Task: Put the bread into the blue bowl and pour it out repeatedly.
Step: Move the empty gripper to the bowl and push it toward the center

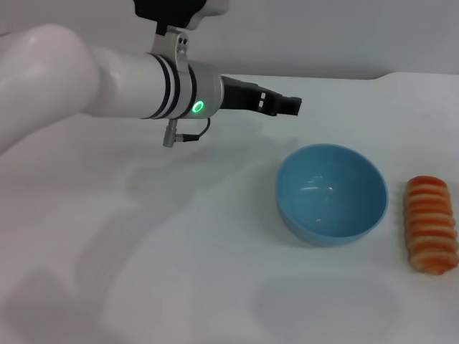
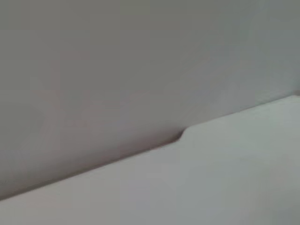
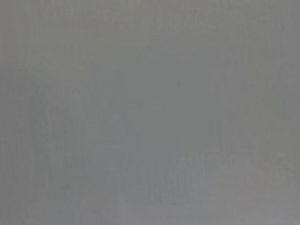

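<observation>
Bread lies ridged side up on the white table, just beside the blue bowl on its right, not touching it. The bowl is upright and holds nothing. The left gripper hangs above the table behind the bowl and to its left, well apart from the bread, carrying nothing; its dark fingers look pressed close together, no clear gap between them. The left wrist view gives only table edge and wall, no task things. The right gripper is not in the head view, and the right wrist view is a blank grey field, so its position and jaw state cannot be told. Step in hand is likely the reach for the bread. To do it well the arm should cross above the bowl rim without clipping it, spread the jaws before descending, and close across the loaf's narrow width near mid-length so it stays level. The scalloped edges may slip if pinched off-centre.
</observation>
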`<state>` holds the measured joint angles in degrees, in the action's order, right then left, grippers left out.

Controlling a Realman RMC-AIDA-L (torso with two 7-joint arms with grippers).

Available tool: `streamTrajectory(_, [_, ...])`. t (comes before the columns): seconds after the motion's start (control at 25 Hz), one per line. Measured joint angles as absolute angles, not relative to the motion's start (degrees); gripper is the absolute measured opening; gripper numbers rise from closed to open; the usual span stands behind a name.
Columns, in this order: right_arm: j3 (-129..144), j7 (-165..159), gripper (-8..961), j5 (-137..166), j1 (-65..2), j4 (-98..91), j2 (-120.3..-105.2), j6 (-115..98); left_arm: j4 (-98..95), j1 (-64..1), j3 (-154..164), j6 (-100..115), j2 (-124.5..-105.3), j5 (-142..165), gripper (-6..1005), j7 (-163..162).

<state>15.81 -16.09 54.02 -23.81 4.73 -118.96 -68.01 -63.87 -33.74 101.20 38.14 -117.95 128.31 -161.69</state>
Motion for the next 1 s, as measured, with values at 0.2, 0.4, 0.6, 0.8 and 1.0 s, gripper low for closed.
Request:
streamTrajectory(0.2, [15.8,-16.1,639,53.8,-23.6,4.7,-118.99,-68.0,-61.8,-36.8,100.4,44.0,-117.95,128.3,830,-161.4])
streamTrajectory(0.4, [15.8,-16.1,638,53.8,-23.5,4.7,-119.01,-67.9,-61.1,-38.8,100.4,47.4,-117.89,128.7,829,-161.1])
streamTrajectory(0.6, [15.8,-16.1,638,53.9,-23.5,4.7,-119.09,-67.9,-59.3,-41.0,100.6,48.6,-117.94,128.8,829,-159.7])
streamTrajectory(0.8, [15.8,-16.1,638,54.0,-23.5,4.7,-119.09,-67.8,-54.6,-43.8,100.8,48.2,-118.16,128.6,830,-159.7])
streamTrajectory(1.0, [15.8,-16.1,639,53.9,-23.4,4.7,-119.04,-67.8,-50.7,-45.8,101.0,48.2,-118.48,128.3,830,-159.7])
